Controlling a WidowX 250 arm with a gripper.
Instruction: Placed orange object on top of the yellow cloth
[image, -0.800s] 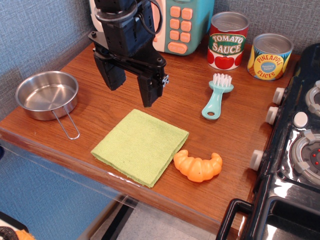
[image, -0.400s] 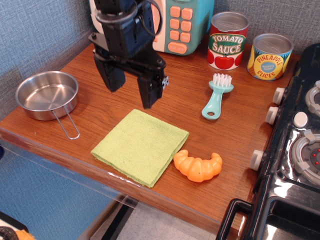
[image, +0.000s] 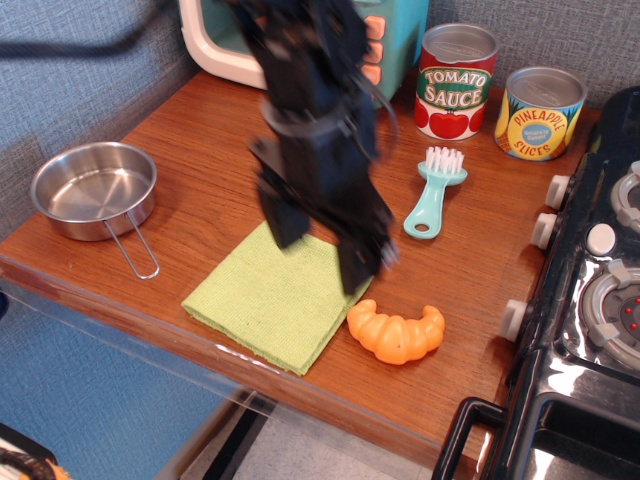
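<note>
The orange toy croissant (image: 397, 333) lies on the wooden counter, just in front of the yellow-green cloth's right corner. The yellow cloth (image: 265, 300) lies flat near the counter's front edge. My black gripper (image: 320, 255) is blurred with motion, open and empty, with its two fingers spread. It hangs over the cloth's far right part, up and to the left of the croissant. It hides part of the cloth's far edge.
A steel pan (image: 92, 190) with a wire handle sits at the left. A teal dish brush (image: 435, 190), a tomato sauce can (image: 456, 80) and a pineapple can (image: 540, 112) stand behind. A toy microwave (image: 225, 40) is at the back, a black stove (image: 590, 300) at the right.
My gripper has swung right and toward the front, from over the bare counter behind the cloth to over the cloth's far right part. The croissant and cloth have not moved.
</note>
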